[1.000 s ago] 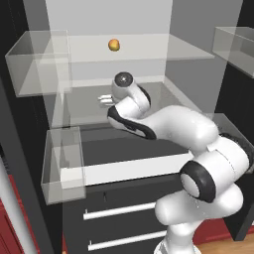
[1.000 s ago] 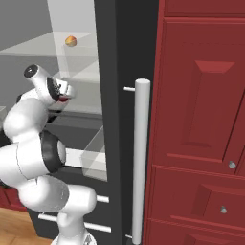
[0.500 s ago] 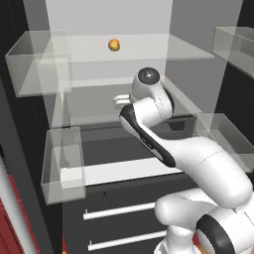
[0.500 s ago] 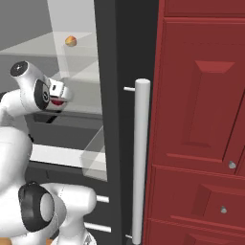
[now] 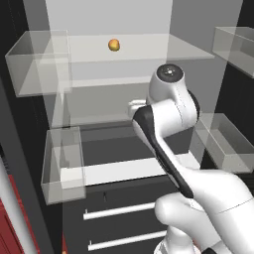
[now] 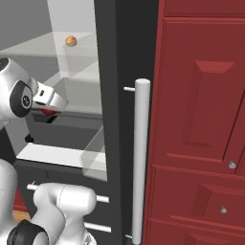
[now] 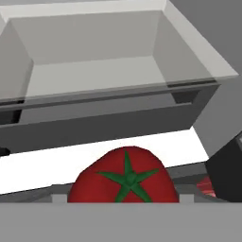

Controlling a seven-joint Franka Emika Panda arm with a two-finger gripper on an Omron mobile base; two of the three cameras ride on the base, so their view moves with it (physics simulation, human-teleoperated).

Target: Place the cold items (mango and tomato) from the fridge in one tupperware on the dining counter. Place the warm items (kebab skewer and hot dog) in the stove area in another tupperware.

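One tomato point(image 7: 124, 177), red with a green star-shaped stem, sits right at the gripper point(image 6: 47, 111) and is seen red under the hand; the fingers appear closed on it. One small orange mango point(image 5: 114, 45) rests on the upper fridge shelf point(image 5: 149, 49), far above. Clear door bins point(image 5: 62, 163) hang at left

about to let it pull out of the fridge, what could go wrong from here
The tomato sits low between the fingers, whose tips are hidden, so grip quality is unclear; it might slip on a fast move. The gripper is close to the clear door bin and could clip it. The mango remains on the upper shelf.
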